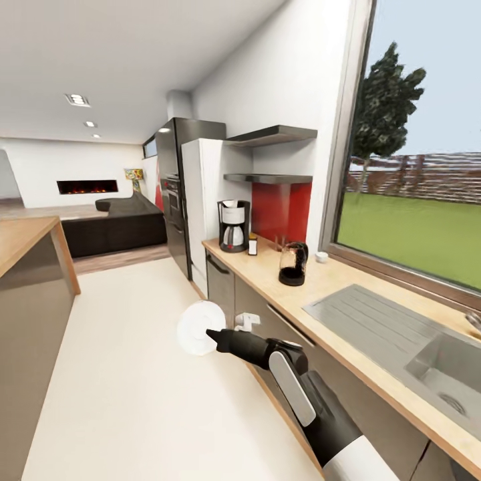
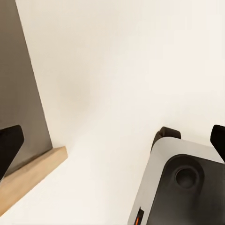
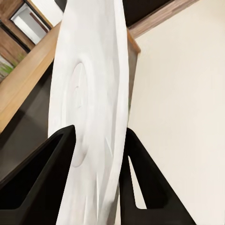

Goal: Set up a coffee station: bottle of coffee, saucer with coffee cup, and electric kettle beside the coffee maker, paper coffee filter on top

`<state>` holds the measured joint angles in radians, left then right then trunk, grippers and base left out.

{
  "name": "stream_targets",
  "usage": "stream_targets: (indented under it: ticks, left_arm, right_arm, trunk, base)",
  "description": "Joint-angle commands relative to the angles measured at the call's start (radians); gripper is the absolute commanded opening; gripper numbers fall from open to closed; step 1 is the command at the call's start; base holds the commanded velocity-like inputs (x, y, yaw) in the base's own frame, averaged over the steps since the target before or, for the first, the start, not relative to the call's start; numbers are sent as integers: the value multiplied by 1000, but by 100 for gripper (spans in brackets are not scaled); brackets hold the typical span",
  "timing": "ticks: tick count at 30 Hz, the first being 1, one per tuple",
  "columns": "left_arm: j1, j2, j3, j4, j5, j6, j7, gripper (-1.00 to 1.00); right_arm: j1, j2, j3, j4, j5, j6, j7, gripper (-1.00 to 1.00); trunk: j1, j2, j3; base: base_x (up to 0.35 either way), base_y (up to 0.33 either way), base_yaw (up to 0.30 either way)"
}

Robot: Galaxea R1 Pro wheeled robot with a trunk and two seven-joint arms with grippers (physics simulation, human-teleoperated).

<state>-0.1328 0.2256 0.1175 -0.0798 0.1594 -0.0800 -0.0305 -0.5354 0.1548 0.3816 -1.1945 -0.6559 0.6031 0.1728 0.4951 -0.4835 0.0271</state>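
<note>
Your right gripper [image 3: 96, 150] is pinching the saucer [image 3: 91, 84] by its rim, one black finger on each face, and the plate stands on edge. In the head view the right gripper [image 1: 212, 334] carries the saucer [image 1: 200, 327] out over the floor [image 1: 120, 374], at about 9 o'clock from the counter [image 1: 347, 334] edge and not yet above it. So the saucer is in hand but not placed.

Your left gripper [image 2: 112, 136] hangs spread over bare floor, both dark fingertips far apart at the frame's sides with nothing between them; the robot's base [image 2: 183, 183] lies under it.

Further out, at about 12 o'clock from the saucer, the coffee maker [image 1: 234, 226] stands at the far end of the counter, so that part holds. There looks to be something white on its top; you cannot tell whether it is the filter. Just beside it at 3 o'clock stands a small bottle [image 1: 252, 244], probably the coffee. The kettle [image 1: 292, 264] sits nearer you at about 4 o'clock from the maker, near but perhaps not close enough. A small white thing [image 1: 322, 256] by the window could be the cup; it is too small to tell.

Judging from this, the saucer and the cup remain, and possibly a nudge of the kettle.
</note>
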Motion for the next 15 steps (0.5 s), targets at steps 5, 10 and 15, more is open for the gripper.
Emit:
stream_targets:
  ticks: [5, 10, 15]
  left_arm:
    - [-1, 0, 5, 2, 5, -5, -3, 100]
    - [-1, 0, 5, 2, 5, -9, -3, 100]
    - [-1, 0, 6, 2, 6, -9, -3, 100]
  right_arm:
    - [0, 0, -1, 0, -1, 4, 2, -100]
    - [0, 0, -1, 0, -1, 4, 2, -100]
    - [0, 0, -1, 0, -1, 4, 2, -100]
  trunk:
    - [1, 0, 0]
    - [1, 0, 0]
    - [1, 0, 0]
  base:
    - [337, 45, 277]
    - [332, 97, 277]
    - [307, 170, 277]
